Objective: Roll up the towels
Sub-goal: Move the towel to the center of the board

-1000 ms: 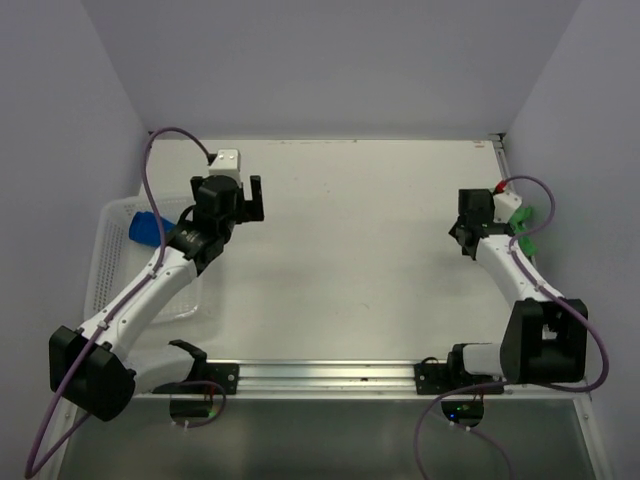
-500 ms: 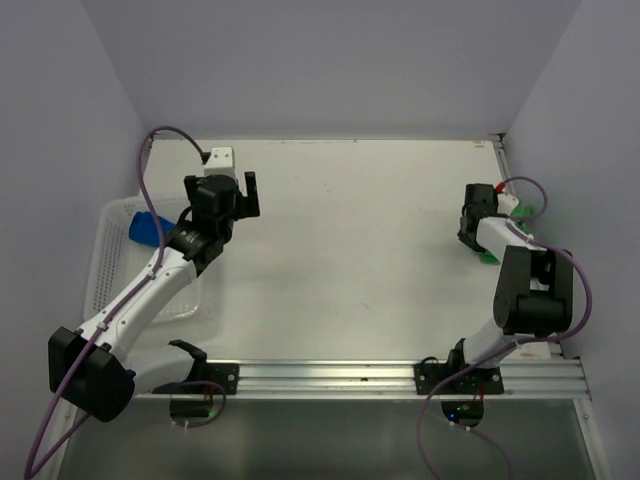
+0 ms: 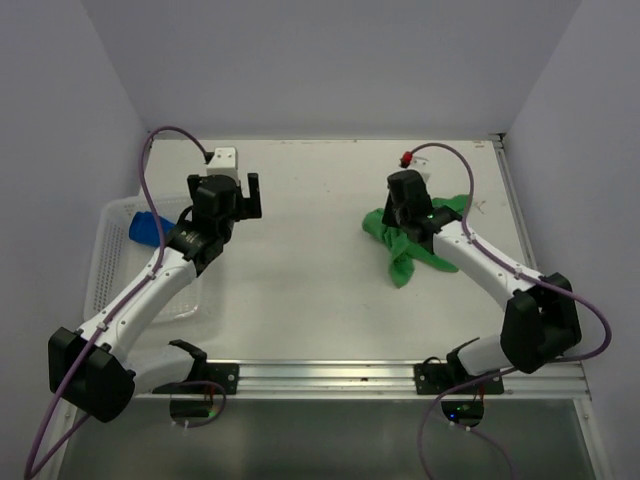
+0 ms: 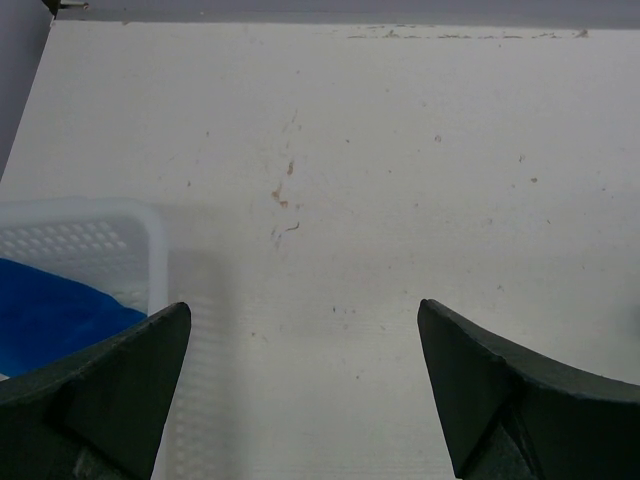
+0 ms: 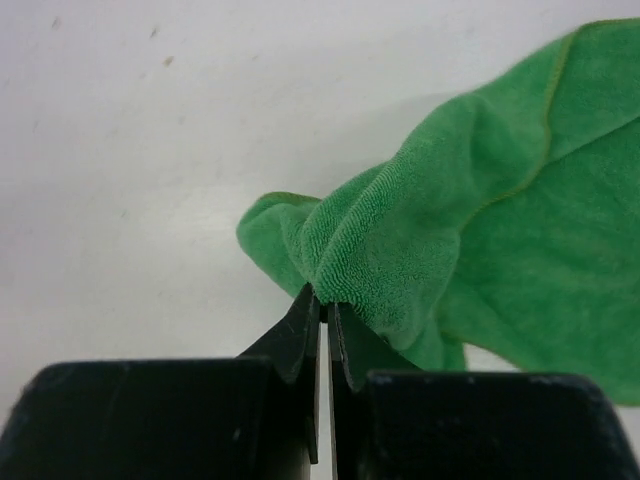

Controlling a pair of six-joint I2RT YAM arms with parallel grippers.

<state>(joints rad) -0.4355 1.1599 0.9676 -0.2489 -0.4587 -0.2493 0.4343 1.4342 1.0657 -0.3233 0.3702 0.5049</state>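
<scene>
Top external view shows me the bright green cloth towel [image 3: 400, 262] lying bunched up on the right half of the flat white table [image 3: 320, 300], about midway between near and far. My right gripper [image 3: 404, 208] sits over the left part of the towel, so some of the cloth hides under the arm. One end of the cloth points to the near side.

From the right wrist view, the right gripper [image 5: 322, 305] has its two black fingers pressed tight together. A fold of the bright green cloth towel [image 5: 480, 220] is pinched right at their tips. The rest of it spreads away to the right on the table.

My left gripper [image 3: 228, 190] hangs over the far left part of the table. In the left wrist view, the left gripper [image 4: 303, 305] has its jaws spread wide with only bare table between them. It holds nothing.

The royal blue cloth towel [image 3: 148, 228] lies inside the white plastic mesh basket [image 3: 110, 260] at the left edge of the table. It is just to the left of the left gripper and well apart from the green one. The left wrist view shows the royal blue cloth towel [image 4: 50, 310] in a corner of the white plastic mesh basket [image 4: 100, 235].
</scene>
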